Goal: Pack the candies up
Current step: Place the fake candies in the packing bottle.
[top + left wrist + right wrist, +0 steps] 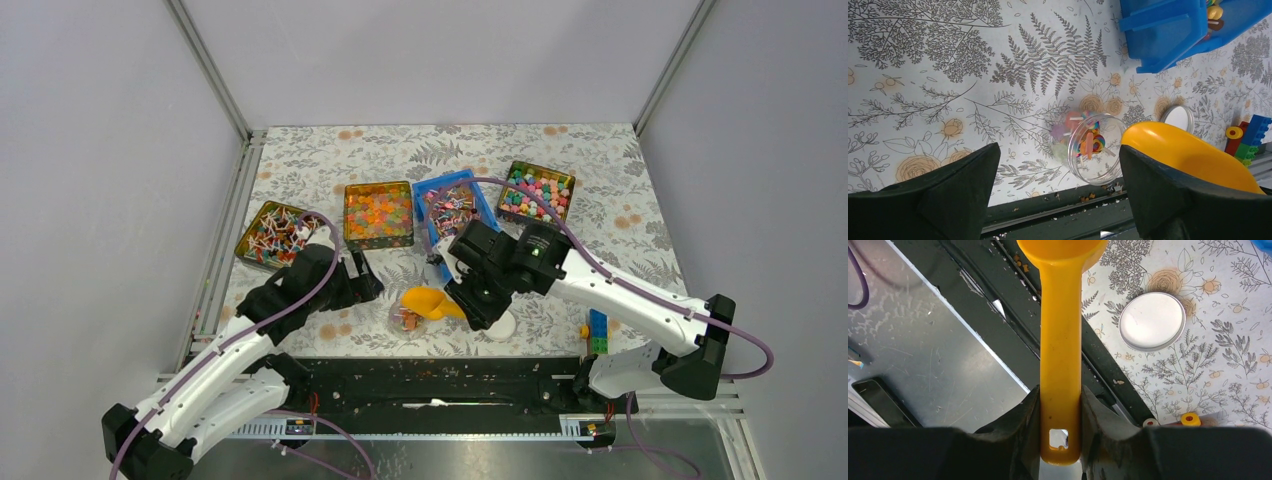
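**Yellow scoop meeting the jar on a fern-print table**

Plain grey walls [100, 150] are enclosing the fern-patterned table [330, 160]. Near its front edge, the left gripper [1058, 152] is hanging with jaws spread wide beside a clear jar [1103, 150] (a few sweets inside). The right gripper [1060, 395] is clamping the yellow scoop [1060, 315] by its handle. The candies [452, 208] are lying in the blue bin [1158, 35] at the table's middle.

The worktop's cover [948, 60] looks matt, like printed paper or cloth, with a fern and flower pattern. The scoop [1060, 365] is smooth, glossy yellow plastic. The jar [1108, 165] near the worktop's near edge is clear and shiny; whether glass or plastic cannot be told. Its lid [1152, 321] looks like dull silvery metal. The bin [1163, 30] is smooth blue plastic. The toy bricks [1254, 136] are glossy plastic. The fingers [953, 200] of the left gripper [1058, 149] are matt black plastic. Beyond the near edge lies a scratched grey metal sheet [923, 340].
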